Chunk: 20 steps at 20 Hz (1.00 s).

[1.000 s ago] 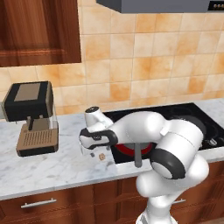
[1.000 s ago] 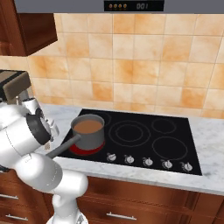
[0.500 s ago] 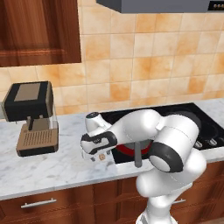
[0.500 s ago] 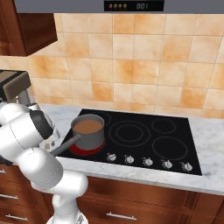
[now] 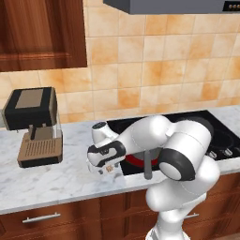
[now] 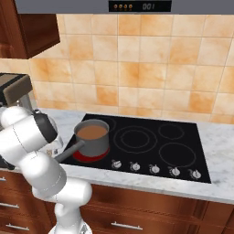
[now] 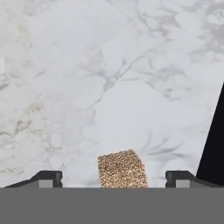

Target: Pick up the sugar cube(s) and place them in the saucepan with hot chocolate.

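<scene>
One sugar cube [image 7: 121,169] rests on the marble counter [image 7: 109,78] between the gripper [image 7: 113,178] fingertips [image 7: 47,178], which stand wide apart, not touching it

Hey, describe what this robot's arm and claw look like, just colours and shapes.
The arm is glossy white, built of fat rounded segments with dark grey-black bands at the joints. Its claw sits on a white hand with a black band, and ends in two small dark, blocky fingertips. No cables show.
</scene>
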Tool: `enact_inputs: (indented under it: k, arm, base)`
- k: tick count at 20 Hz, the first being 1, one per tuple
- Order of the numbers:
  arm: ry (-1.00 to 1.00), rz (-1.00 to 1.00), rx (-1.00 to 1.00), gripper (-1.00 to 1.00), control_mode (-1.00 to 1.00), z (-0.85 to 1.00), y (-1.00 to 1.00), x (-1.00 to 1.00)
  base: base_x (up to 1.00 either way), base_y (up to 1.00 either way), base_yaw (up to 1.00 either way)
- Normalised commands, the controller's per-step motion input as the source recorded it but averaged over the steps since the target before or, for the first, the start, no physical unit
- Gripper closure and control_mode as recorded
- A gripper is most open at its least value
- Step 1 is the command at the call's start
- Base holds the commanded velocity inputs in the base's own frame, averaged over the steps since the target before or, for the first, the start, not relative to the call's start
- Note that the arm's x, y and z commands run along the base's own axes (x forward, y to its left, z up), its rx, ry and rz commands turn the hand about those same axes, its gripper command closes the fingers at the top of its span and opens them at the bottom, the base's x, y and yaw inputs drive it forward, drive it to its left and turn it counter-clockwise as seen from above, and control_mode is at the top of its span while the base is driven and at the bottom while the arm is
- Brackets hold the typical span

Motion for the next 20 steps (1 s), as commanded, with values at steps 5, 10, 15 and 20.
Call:
enact_inputs:
  k: [5, 10, 15, 20]
  arm:
    - [0.0, 0.0, 0.0, 1.0, -1.0, -0.01, 0.0, 0.0]
    - [0.0, 0.0, 0.01, 1.0, -1.0, 0.12, -0.08, -0.01]
    - [-0.03, 0.07, 0.07, 1.0, -1.0, 0.71, -0.43, 0.0]
    - [-0.04, 0.0, 0.13, 1.0, -1.0, 0.96, -0.28, 0.0]
  base:
    - [0.0, 0.0, 0.0]
    - [0.0, 0.0, 0.0]
    - [0.0, 0.0, 0.0]
    - [0.0, 0.0, 0.0]
